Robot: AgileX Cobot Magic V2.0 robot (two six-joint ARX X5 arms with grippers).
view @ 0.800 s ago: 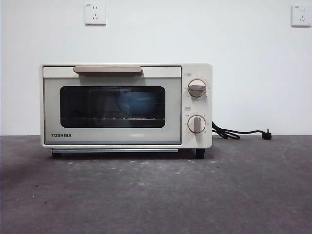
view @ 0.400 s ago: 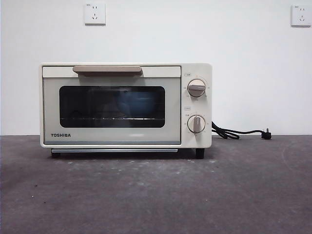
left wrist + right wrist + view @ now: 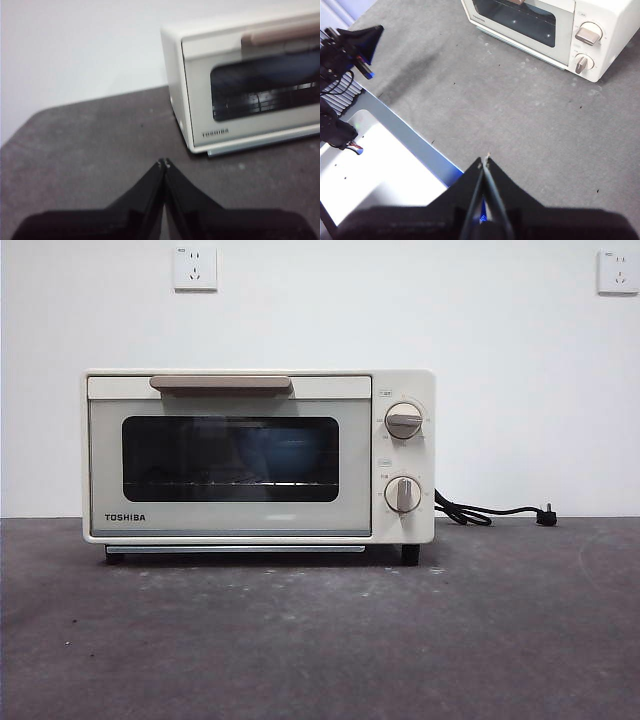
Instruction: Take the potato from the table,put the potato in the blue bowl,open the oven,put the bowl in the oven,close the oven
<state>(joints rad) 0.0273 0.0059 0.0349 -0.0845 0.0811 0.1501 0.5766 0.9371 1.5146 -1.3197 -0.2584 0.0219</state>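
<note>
The cream-white TOSHIBA oven (image 3: 258, 455) stands on the dark grey table (image 3: 320, 640) with its door closed and its beige handle (image 3: 221, 384) at the top. Through the dark glass I make out the blue bowl (image 3: 285, 452) on the rack inside. The potato is hidden. No arm shows in the front view. My left gripper (image 3: 163, 162) is shut and empty, hanging over the table off the oven's (image 3: 250, 85) TOSHIBA-label corner. My right gripper (image 3: 484, 160) is shut and empty, high above the table and well back from the oven (image 3: 555, 25).
A black cord with a plug (image 3: 490, 512) lies on the table beside the oven's knob side. Two wall sockets (image 3: 195, 268) sit on the white wall. The right wrist view shows the table's edge with a white base plate (image 3: 380, 165) and the other arm (image 3: 350, 45).
</note>
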